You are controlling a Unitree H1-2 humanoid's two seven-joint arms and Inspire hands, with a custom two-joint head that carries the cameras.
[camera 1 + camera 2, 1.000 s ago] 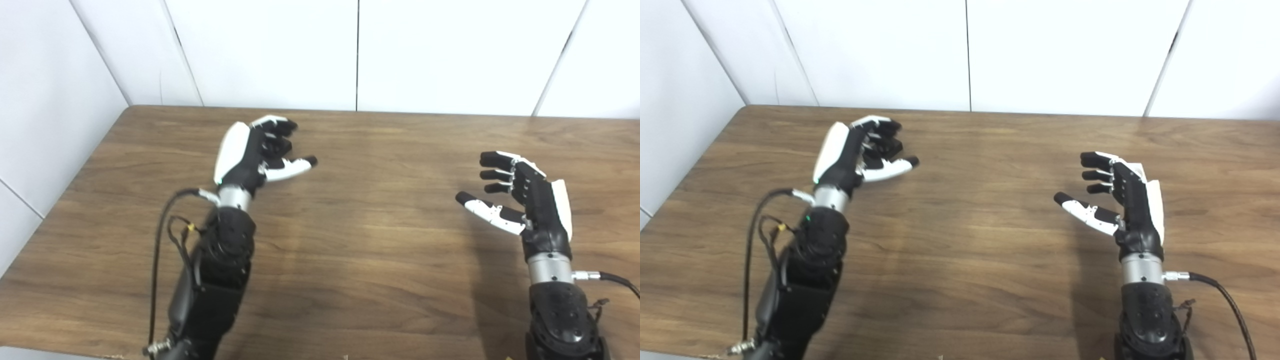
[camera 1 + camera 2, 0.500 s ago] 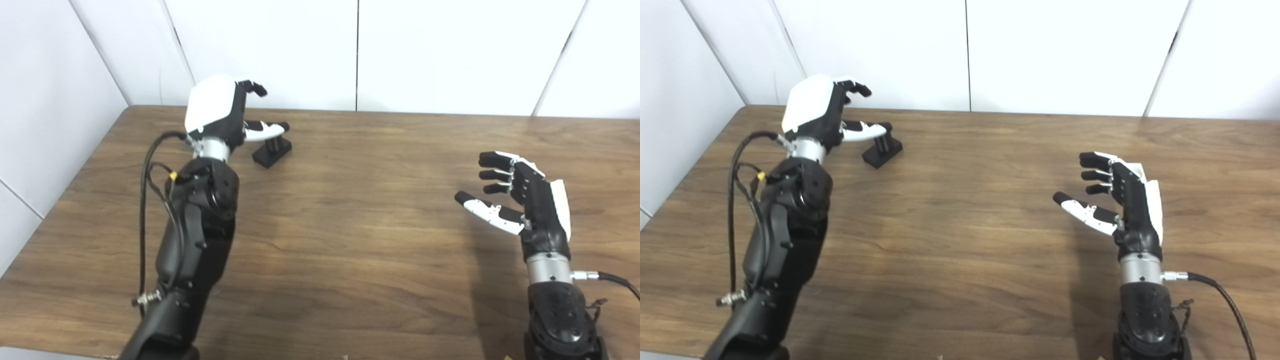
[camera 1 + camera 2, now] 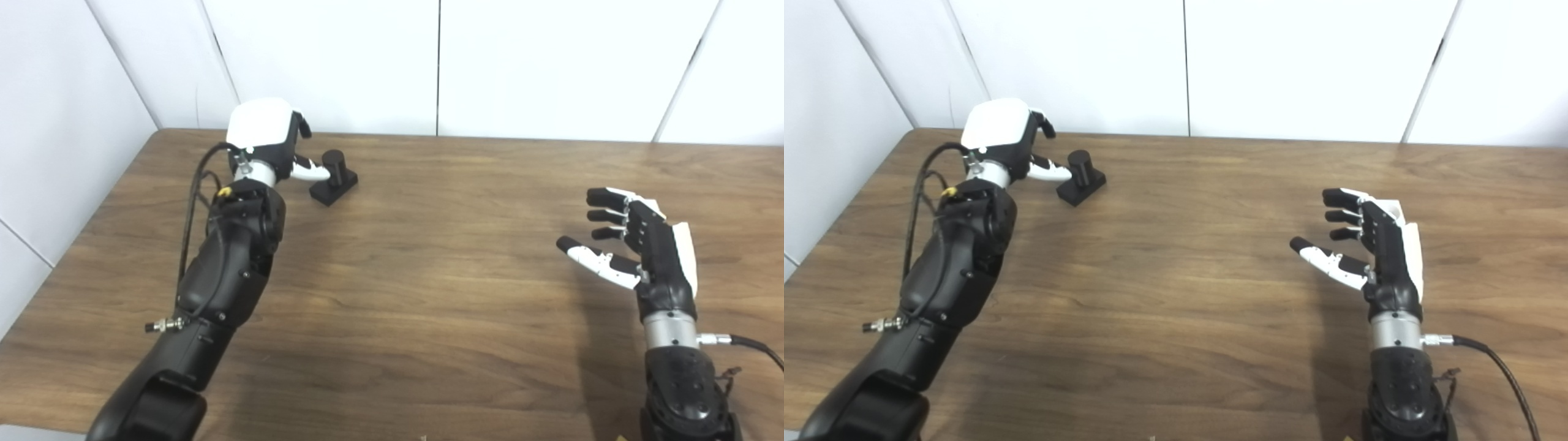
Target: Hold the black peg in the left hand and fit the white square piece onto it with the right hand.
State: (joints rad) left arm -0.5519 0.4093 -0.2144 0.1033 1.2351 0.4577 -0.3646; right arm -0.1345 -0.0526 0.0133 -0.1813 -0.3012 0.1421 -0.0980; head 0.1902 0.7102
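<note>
Peg pickup in hand: left robot hand [image 3: 264, 136], fingers apart and empty, beside black peg [image 3: 334, 176] at tabletop [image 3: 429, 294] eleven o'clock; closure needed next; right robot hand [image 3: 637, 245] spread, idle; white piece partly seen behind it.

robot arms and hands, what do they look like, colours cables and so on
Both arms are black and bulky, each ending in a silver metal wrist ring. The left hand and right hand have a white back shell, black fingers and a white thumb with a black tip. Black cables run along the left forearm; one plugs in beside the right wrist.
</note>
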